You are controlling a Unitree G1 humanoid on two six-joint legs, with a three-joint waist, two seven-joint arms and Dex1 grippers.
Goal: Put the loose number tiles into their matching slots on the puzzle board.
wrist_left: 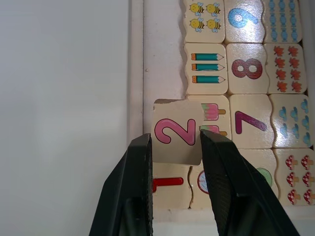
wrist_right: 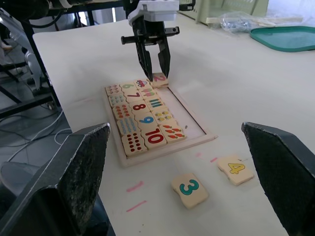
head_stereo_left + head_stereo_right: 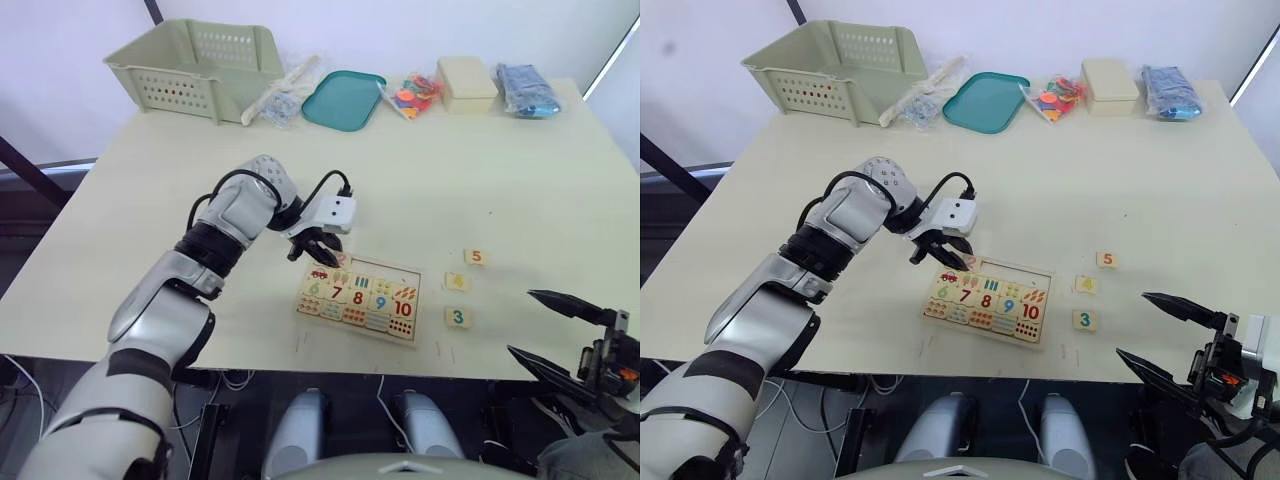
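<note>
- Left gripper (image 1: 174,147) is pinching the number 2 tile (image 1: 176,138) between its two black fingers, one on each side edge, so that the pink digit is facing the wrist camera and staying readable for alignment.
- It is holding the tile over the far-left corner of the puzzle board (image 3: 360,298), overlapping the mostly empty top row of slots (image 2: 184,118); the tile is sitting slightly skewed against the board frame, so it is judged not yet seated.
- The 1 tile (image 1: 170,184) is lying in the recess directly beside the held tile, which suggests the row is being filled in order from that end.
- Right gripper (image 3: 560,330) is hovering with its fingers spread wide and empty near the table's near right edge, well apart from the board; it is judged to be waiting clear of the working arm.
- Three loose tiles are lying on the table (image 3: 520,180) to the right of the board: the 3 tile (image 3: 458,318) nearest, the 4 tile (image 3: 456,282) beyond it, and the 5 tile (image 3: 475,257) farthest.
- Next move is judged to call for squaring the tile to the recess walls before lowering; releasing while skewed is risking a tile perched on the frame.
</note>
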